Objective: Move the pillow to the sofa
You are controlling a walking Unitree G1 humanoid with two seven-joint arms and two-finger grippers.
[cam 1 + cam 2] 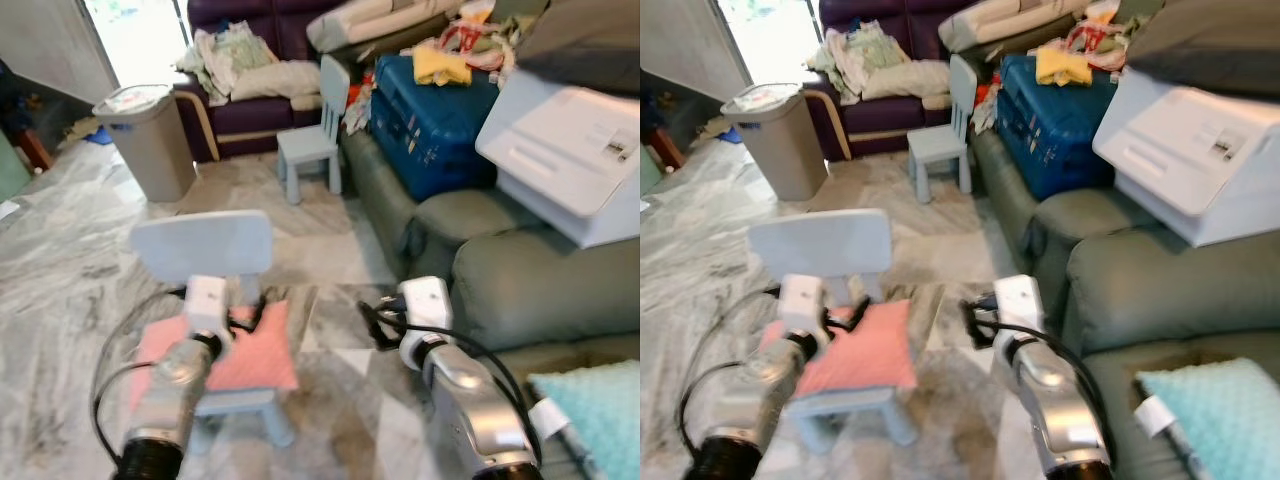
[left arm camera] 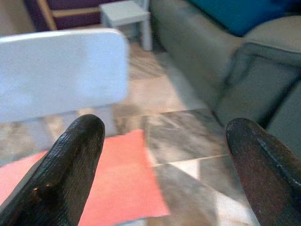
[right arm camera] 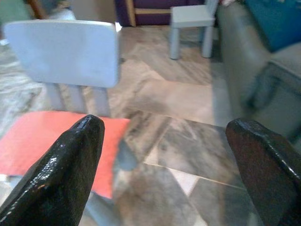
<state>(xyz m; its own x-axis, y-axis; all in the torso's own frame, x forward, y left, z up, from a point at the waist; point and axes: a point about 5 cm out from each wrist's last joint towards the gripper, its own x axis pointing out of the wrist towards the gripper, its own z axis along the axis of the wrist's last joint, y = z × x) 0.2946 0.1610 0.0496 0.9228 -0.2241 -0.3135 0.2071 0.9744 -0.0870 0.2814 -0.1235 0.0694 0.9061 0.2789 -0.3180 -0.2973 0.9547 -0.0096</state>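
The pink pillow lies flat on the seat of a small pale blue chair, near the grey sofa but not on it. The left pincer hangs just above the pillow with its two black fingers spread wide and nothing between them. The right pincer is also released and empty; it hangs over the marble floor between the chair and the sofa, a little beside the pillow's edge.

The robot seems to be getting ready to take the pillow from the chair. To do this well, the left pincer should come down over the free edge of the pillow, away from the backrest, and close on the soft cloth with enough of it between the fingers, so that the pillow does not slip out. The pillow is flat and limp and will probably hang down when lifted, so the lift should go high enough to pass the sofa arm. The sofa already carries a white box, a blue suitcase and a light blue pillow, so free place is limited.

No brand, label or writing can be read; a small mark on the white box is too blurred.
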